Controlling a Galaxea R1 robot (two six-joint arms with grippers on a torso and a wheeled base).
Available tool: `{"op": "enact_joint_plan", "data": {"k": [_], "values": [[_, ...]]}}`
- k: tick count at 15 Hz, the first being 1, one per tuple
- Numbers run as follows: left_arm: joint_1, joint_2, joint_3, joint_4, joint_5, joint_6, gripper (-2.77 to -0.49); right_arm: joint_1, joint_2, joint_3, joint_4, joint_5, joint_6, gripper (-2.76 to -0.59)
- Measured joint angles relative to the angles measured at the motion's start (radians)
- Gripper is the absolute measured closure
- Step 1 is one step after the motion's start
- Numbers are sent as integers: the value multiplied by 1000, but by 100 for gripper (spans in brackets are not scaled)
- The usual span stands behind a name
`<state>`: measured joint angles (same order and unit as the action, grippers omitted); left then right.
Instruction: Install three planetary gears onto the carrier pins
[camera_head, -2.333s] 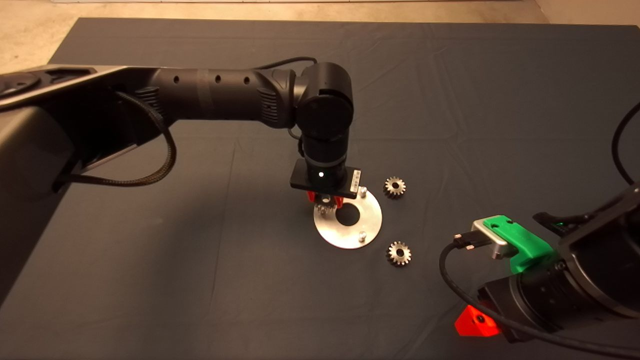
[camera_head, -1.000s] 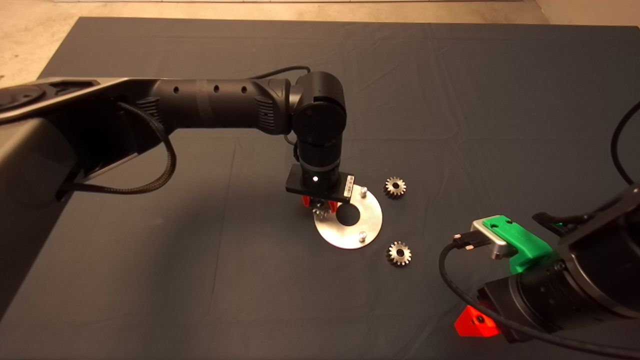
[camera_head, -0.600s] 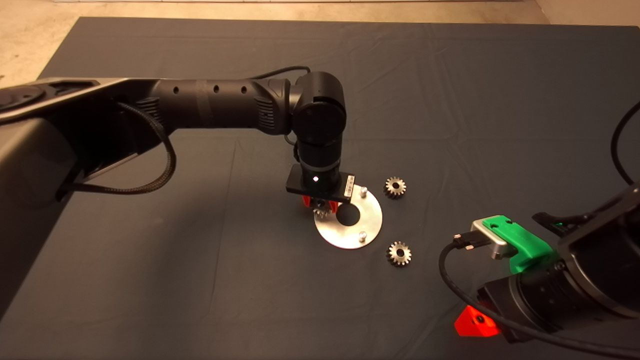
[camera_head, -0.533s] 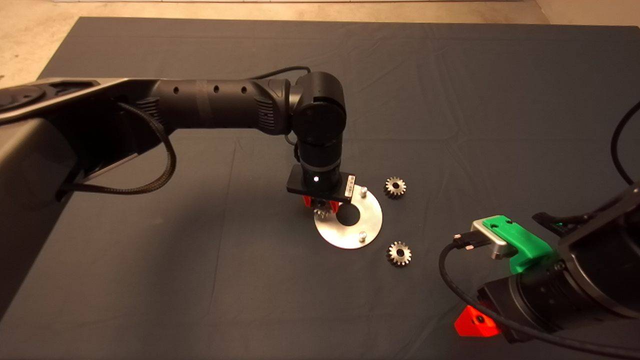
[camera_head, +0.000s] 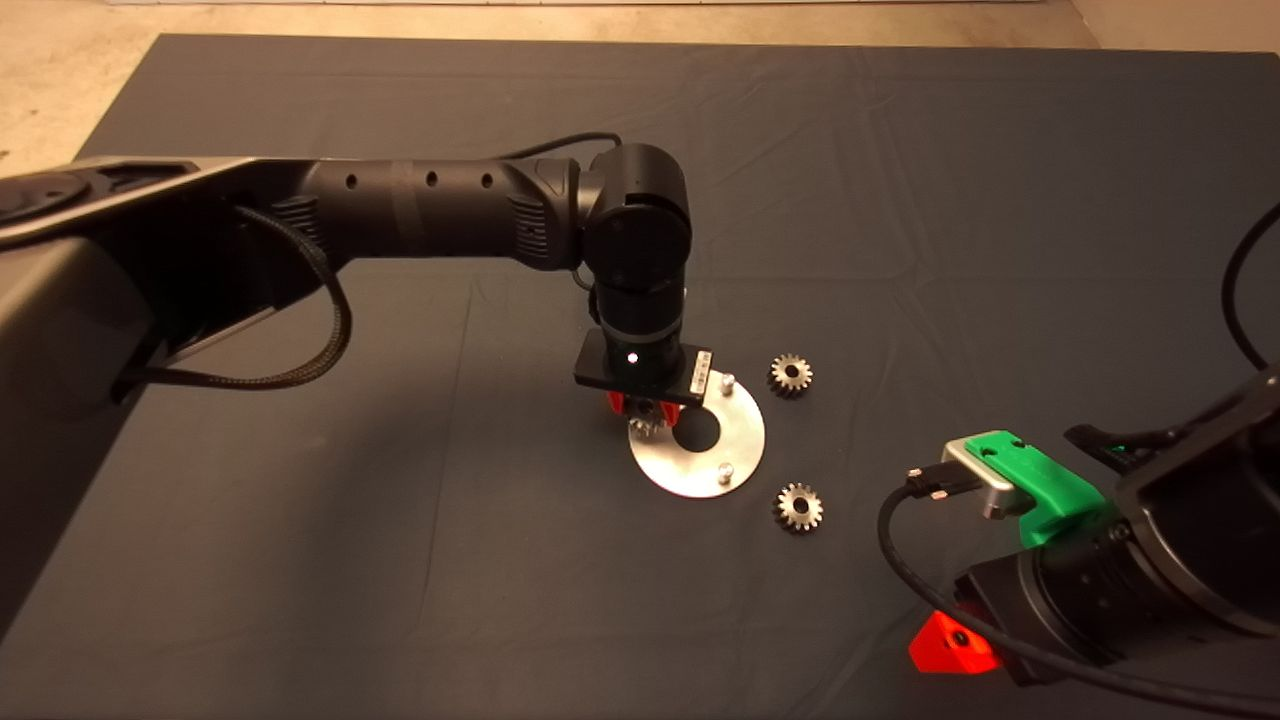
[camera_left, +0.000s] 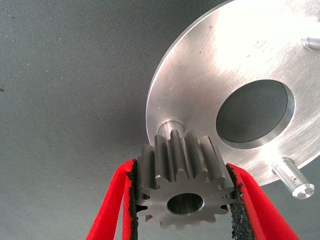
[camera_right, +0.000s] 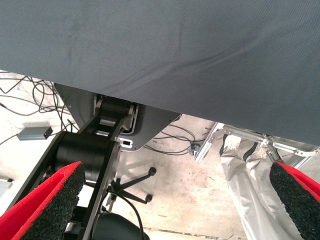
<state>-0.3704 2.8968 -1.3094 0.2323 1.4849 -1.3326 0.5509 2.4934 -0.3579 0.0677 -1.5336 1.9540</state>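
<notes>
A: Where is the left gripper (camera_left: 182, 200) placed?

B: It is held low over the left edge of the disc (camera_head: 745, 435), reached from the left side of the mat (camera_head: 900, 200). In the head view most of it is hidden under the wrist.

A: And what is pinched in it?

B: A gear (camera_left: 182, 185) is clamped between the two pads (camera_left: 131, 195), gripped by its toothed sides. Its centre hole is seen end-on in the left wrist view. A pin (camera_left: 170, 125) on the disc (camera_left: 225, 60) is seen just beyond the gear. Whether gear and pin touch cannot be told.

A: What of the other pins?

B: Two are left bare. One (camera_head: 727, 381) stands at the disc's far right edge, the other (camera_head: 726, 472) at its near right edge.

A: And the remaining gears?

B: Both are laid flat on the mat, off the disc. One (camera_head: 790, 374) is found just right of the far pin, the second (camera_head: 798, 506) near the disc's near right rim.

A: The right gripper (camera_head: 950, 645)?

B: It is parked at the lower right edge of the mat. Its fingers (camera_right: 47, 200) are spread wide, with nothing held. Floor and cables are shown between them in the right wrist view.
</notes>
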Motion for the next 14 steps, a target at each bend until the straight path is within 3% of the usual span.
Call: {"op": "enact_joint_plan", "data": {"k": [7, 14], "values": [[0, -2, 0, 0, -1, 38, -89, 0, 0, 0, 0, 0, 0, -275], [0, -2, 0, 0, -1, 41, -89, 0, 0, 0, 0, 0, 0, -275]]}}
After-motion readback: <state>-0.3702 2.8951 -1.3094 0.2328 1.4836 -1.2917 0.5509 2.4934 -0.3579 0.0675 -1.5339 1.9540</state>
